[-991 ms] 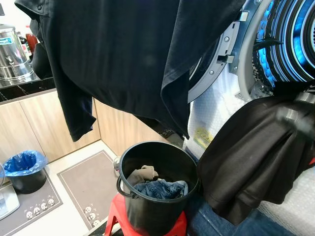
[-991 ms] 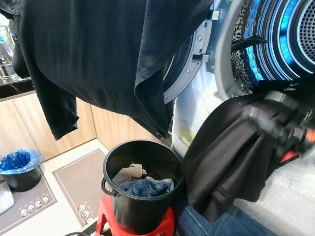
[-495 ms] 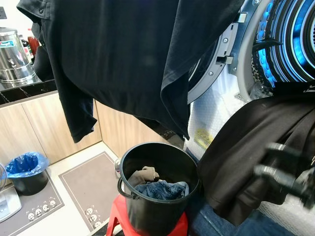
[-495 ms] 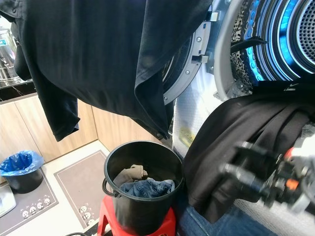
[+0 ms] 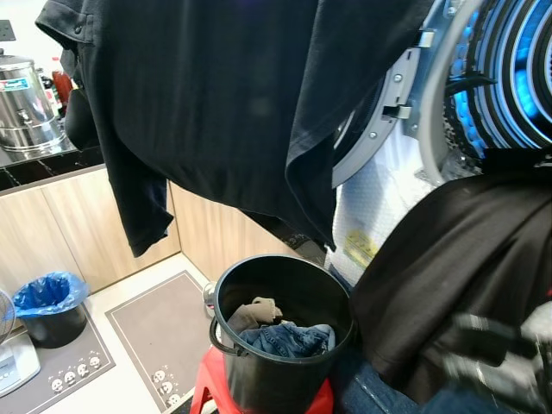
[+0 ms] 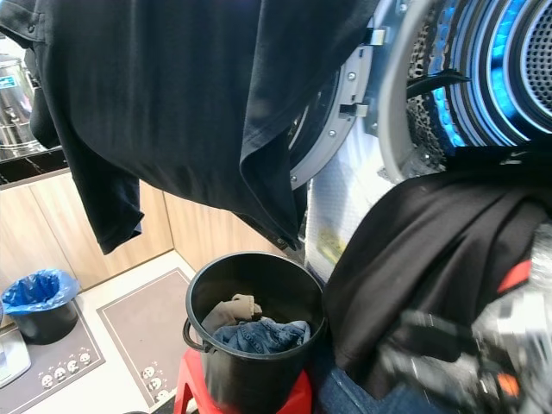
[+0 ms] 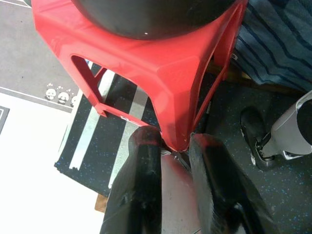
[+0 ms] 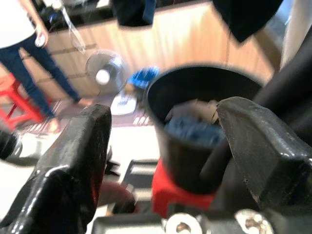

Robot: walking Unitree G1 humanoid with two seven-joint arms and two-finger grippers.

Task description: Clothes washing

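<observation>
Lower now, my right tool (image 6: 457,366) hangs blurred, fingers apart, near the black shirt (image 5: 457,276); left tool (image 7: 170,161) apart beside the red stool (image 7: 146,63).

**Right wrist camera: open fingers framing a black bucket of laundry**

The right gripper (image 8: 161,146) has its two black fingers (image 8: 68,165) spread wide apart in the foreground. Between them stands a black bucket (image 8: 195,126) holding blue denim (image 8: 192,131) and a beige cloth (image 8: 195,108), resting on a red stool (image 8: 170,192). Behind it are a small floor fan (image 8: 103,73), a blue-lined bin (image 8: 146,77) and wooden cabinets (image 8: 185,34). A person (image 8: 24,44) in jeans stands far off. Dark garments (image 8: 246,12) hang above. The picture is blurred.
</observation>
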